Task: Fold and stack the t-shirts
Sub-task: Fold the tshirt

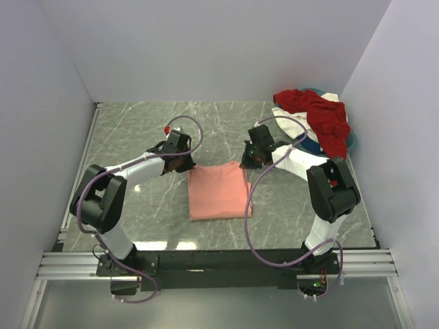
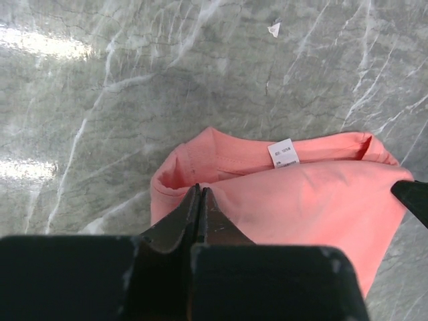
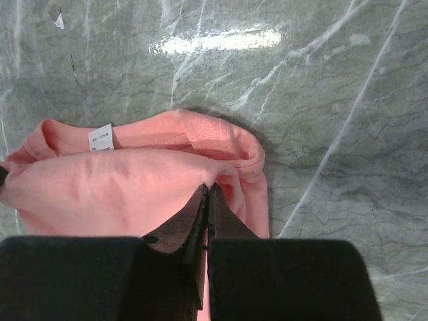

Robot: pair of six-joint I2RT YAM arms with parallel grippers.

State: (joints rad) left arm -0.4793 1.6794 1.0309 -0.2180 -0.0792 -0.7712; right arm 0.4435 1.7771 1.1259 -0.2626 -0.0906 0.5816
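A salmon-pink t-shirt point(image 1: 218, 192) lies folded into a rectangle on the marble table in the middle. My left gripper point(image 1: 190, 166) is at its far left corner and my right gripper point(image 1: 243, 164) is at its far right corner. In the left wrist view the left gripper point(image 2: 199, 189) is shut, with the pink t-shirt's point(image 2: 314, 200) folded edge pinched at its tips. In the right wrist view the right gripper point(image 3: 208, 188) is shut too, and the pink fabric point(image 3: 120, 187) puckers at its tips. The collar label point(image 2: 283, 153) faces up at the far edge.
A heap of other t-shirts sits at the back right corner: a dark red one point(image 1: 322, 116) on top, a white one point(image 1: 288, 120) under it and a teal-blue one point(image 1: 351, 140) at the edge. White walls close the table on three sides.
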